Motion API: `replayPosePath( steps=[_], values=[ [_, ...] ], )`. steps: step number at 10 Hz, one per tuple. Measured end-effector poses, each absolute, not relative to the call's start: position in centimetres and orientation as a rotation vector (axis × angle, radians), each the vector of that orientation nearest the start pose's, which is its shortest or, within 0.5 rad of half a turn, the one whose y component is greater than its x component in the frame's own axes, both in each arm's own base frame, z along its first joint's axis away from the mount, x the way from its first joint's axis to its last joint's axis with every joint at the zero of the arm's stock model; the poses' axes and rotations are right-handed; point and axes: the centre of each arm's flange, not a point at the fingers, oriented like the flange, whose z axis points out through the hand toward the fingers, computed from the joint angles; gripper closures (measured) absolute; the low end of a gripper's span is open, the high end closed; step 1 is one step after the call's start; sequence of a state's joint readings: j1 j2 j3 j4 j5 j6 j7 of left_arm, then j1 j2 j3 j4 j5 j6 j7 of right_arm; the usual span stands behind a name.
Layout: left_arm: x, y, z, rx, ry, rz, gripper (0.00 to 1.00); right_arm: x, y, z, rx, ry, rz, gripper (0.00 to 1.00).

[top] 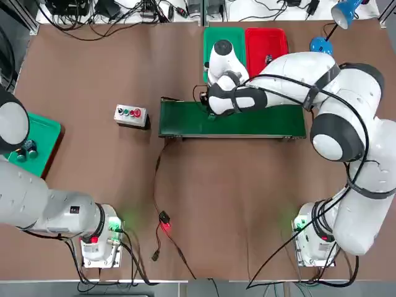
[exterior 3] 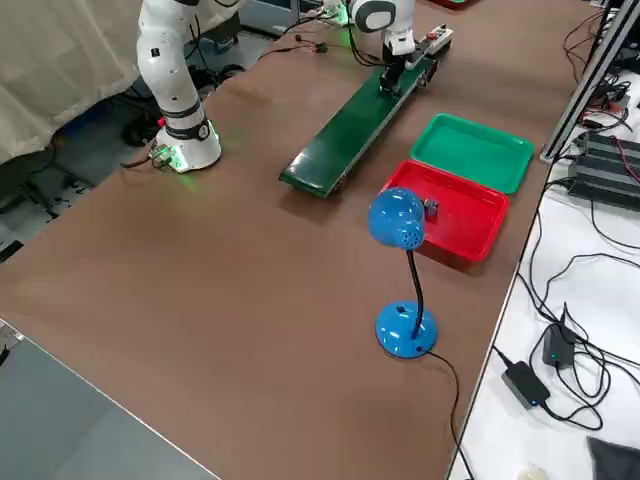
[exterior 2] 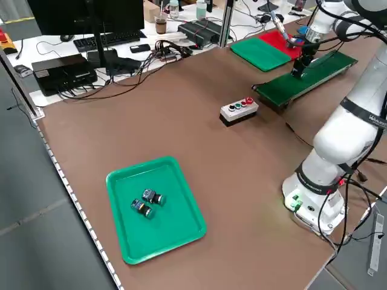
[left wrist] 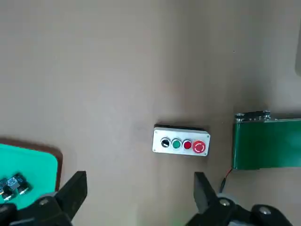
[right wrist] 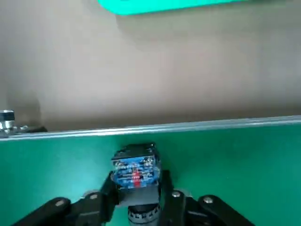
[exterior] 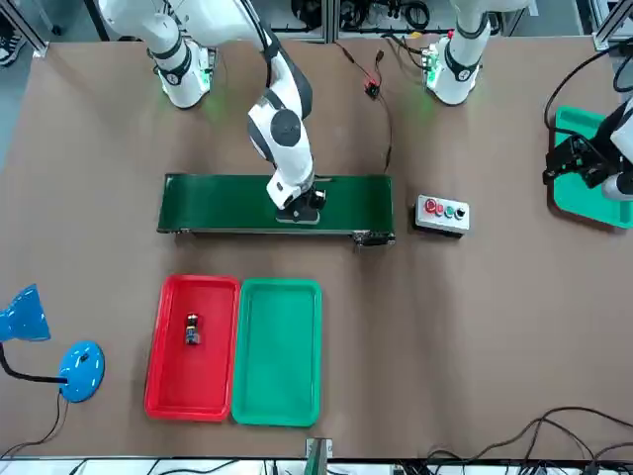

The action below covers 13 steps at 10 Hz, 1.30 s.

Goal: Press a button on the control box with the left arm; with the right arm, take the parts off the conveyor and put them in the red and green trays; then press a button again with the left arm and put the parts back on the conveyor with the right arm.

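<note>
1. The right gripper stands low on the conveyor, fingers clenched on a small blue part near the belt's far edge.
2. The red tray and green tray lie beyond that edge.
3. The left gripper hangs released, well apart, at the table's left edge.

The right arm reaches far across the desk, its right gripper pointing down with jaws closed around a small part, while the left gripper hangs at the left, jaws spread wide.
</note>
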<state>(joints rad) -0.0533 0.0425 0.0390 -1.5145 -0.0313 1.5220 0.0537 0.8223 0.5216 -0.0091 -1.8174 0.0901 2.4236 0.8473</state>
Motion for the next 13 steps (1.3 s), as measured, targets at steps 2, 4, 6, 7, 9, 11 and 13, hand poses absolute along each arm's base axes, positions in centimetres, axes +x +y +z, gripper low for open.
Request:
replayPosePath(
  steps=[2, 4, 6, 7, 9, 11, 13],
  values=[
    [56.3, -1.2, 62.3, -3.170, 0.109, 0.054, 0.00, 47.0, 47.6, 27.3, -3.016, 0.179, -0.062, 0.59],
    [56.3, -1.2, 62.3, -3.169, 0.110, 0.055, 0.00, 49.9, 46.2, 28.9, -3.001, 0.213, -0.129, 0.59],
    [56.3, -1.2, 62.3, -3.170, 0.110, 0.054, 0.00, 54.6, 43.1, 29.4, -3.014, 0.258, -0.222, 0.59],
    [56.3, -1.2, 62.3, -3.170, 0.110, 0.054, 0.00, 57.1, 41.6, 28.7, -3.022, 0.283, -0.260, 0.59],
    [56.3, -1.2, 62.3, -3.170, 0.110, 0.054, 0.00, 61.2, 39.3, 28.2, -2.972, 0.336, -0.372, 0.59],
    [56.3, -1.2, 62.3, -3.170, 0.110, 0.054, 0.00, 63.0, 39.7, 25.9, -2.889, 0.335, -0.478, 0.59],
    [56.3, -1.2, 62.3, -3.170, 0.110, 0.053, 0.00, 64.6, 40.1, 22.5, -2.859, 0.334, -0.517, 0.59]
  ],
)
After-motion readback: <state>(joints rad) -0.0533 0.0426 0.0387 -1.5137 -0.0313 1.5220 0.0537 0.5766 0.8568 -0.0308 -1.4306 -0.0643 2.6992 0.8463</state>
